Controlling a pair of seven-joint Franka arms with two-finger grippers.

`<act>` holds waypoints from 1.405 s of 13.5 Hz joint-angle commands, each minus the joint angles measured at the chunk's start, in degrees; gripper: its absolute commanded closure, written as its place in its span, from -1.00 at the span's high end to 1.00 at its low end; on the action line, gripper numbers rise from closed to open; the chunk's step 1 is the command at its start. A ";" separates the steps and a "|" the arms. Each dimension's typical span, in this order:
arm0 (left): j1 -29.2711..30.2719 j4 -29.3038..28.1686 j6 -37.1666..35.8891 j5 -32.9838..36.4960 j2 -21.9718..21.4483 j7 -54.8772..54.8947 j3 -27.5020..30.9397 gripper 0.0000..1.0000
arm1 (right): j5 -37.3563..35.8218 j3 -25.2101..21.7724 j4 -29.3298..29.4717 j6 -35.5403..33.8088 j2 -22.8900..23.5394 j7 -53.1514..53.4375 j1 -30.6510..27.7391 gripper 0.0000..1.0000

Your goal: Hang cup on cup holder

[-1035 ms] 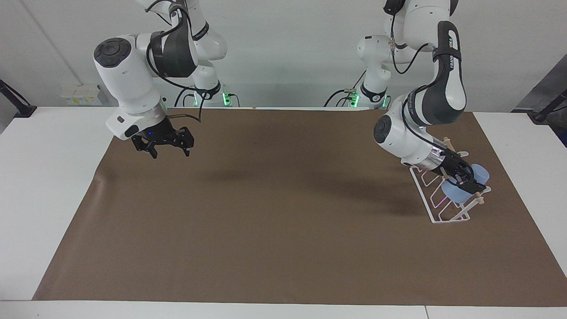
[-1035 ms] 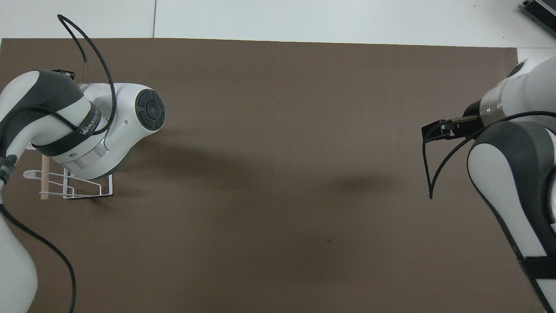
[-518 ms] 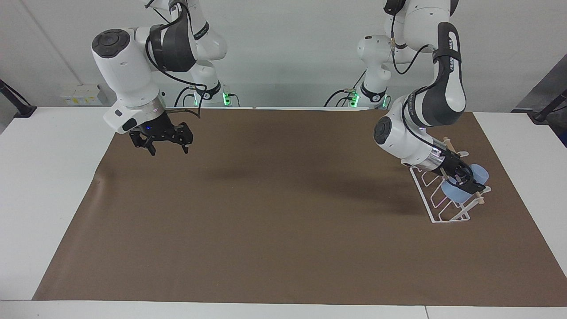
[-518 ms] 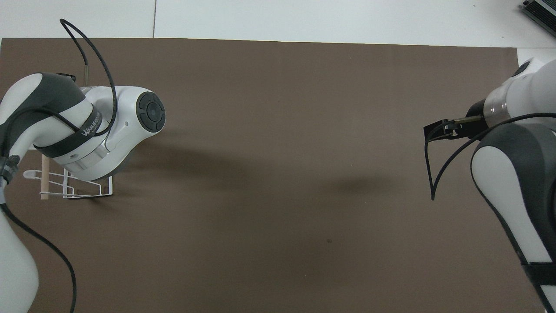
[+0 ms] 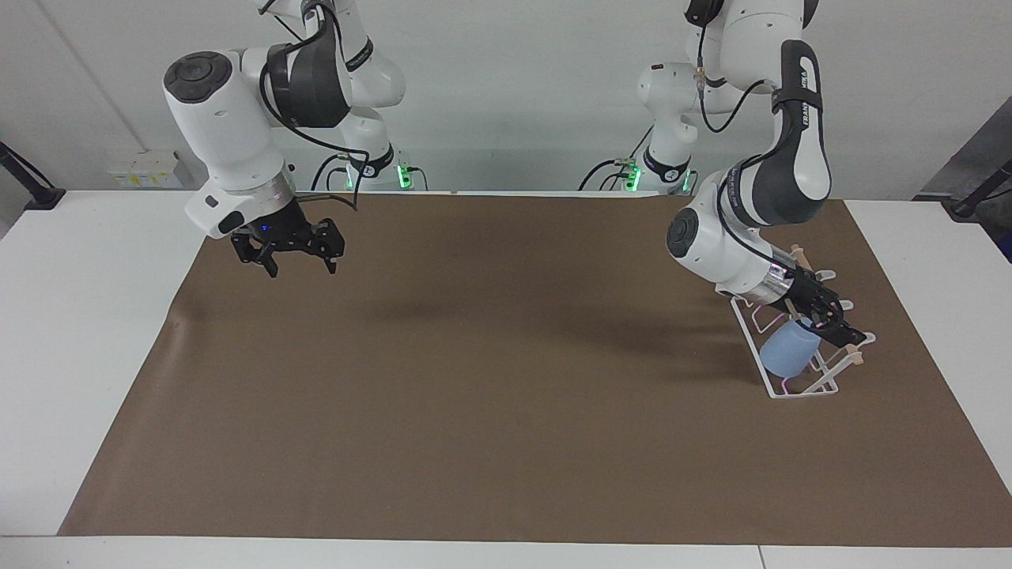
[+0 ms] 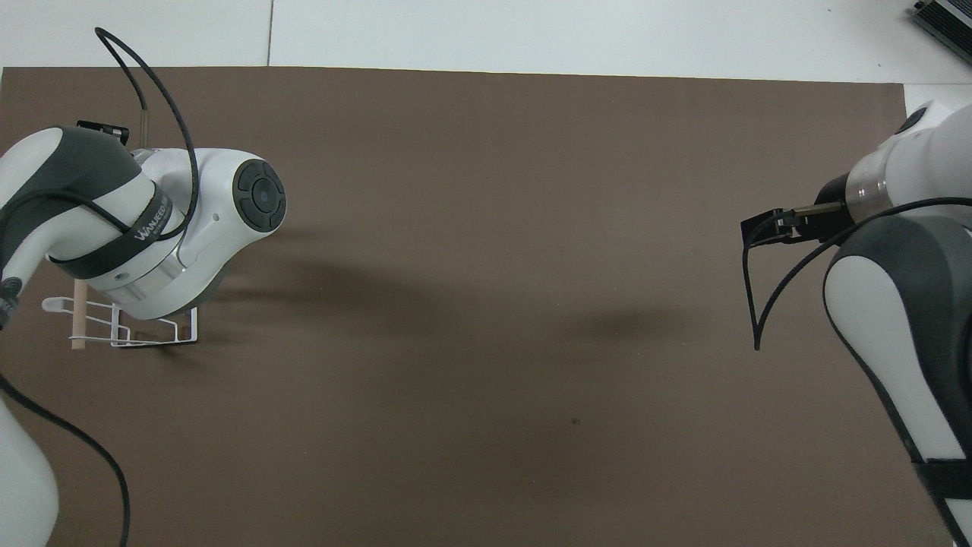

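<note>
On the brown mat point(image 5: 474, 395), the cup point(image 5: 787, 352) seemingly rests on the cup holder point(image 5: 798, 387).

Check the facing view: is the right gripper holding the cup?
No, the right gripper hangs empty over the mat; the cup sits on the cup holder.

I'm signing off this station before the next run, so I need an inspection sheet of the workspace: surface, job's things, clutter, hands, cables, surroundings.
Surface: brown mat covering a white table.
Job's things: blue cup lying tilted on the white wire rack, at the left arm's end of the table.
Clutter: nothing seen.
Hands: left hand at the rack's top, right by the cup, fingers apart; right hand open, waiting over the mat at the right arm's end.
Cables: black cable looping off the left arm; another off the right arm.
Surroundings: white wall, green lights at the arm bases.
</note>
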 commanded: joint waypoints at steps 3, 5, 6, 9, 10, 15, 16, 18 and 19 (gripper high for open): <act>0.10 -0.77 -1.19 -8.19 -7.19 -0.62 -0.12 1.00 | 0.12 0.80 -1.23 0.81 -1.20 -1.27 -0.23 1.00; -0.43 -0.33 -3.48 -13.63 -11.40 -0.80 -0.29 1.00 | 0.12 0.71 -1.23 0.89 -1.20 -1.18 -0.84 1.00; 0.09 -0.33 -3.23 -19.75 -14.38 -0.80 -0.29 1.00 | 0.12 0.62 -1.23 0.81 -1.20 -1.18 -0.94 1.00; 4.13 -0.33 -3.84 -39.72 -19.76 -1.15 0.50 1.00 | 0.12 0.62 -1.23 0.89 -1.20 -1.18 -0.85 1.00; 4.92 -0.33 -4.19 -41.94 -20.03 -1.24 0.59 1.00 | 0.12 0.62 -1.23 0.81 -1.20 -1.18 -0.85 1.00; 8.35 -0.33 -4.11 -49.76 -20.03 -16.16 0.76 1.00 | 0.12 0.62 -1.23 0.80 -1.20 -1.18 -0.85 1.00; 10.36 -0.33 -3.84 -54.05 -20.03 -17.92 0.76 1.00 | 0.12 0.62 -1.23 0.80 -1.20 -1.18 -0.85 1.00; 13.79 -0.51 -3.66 -61.36 -20.03 -19.26 0.68 1.00 | 0.12 0.62 -1.23 0.80 -1.20 -1.18 -0.94 1.00; 14.07 -0.59 -3.49 -61.74 -20.12 -19.26 0.76 1.00 | 0.12 0.62 -1.23 0.80 -1.20 -1.18 -0.94 1.00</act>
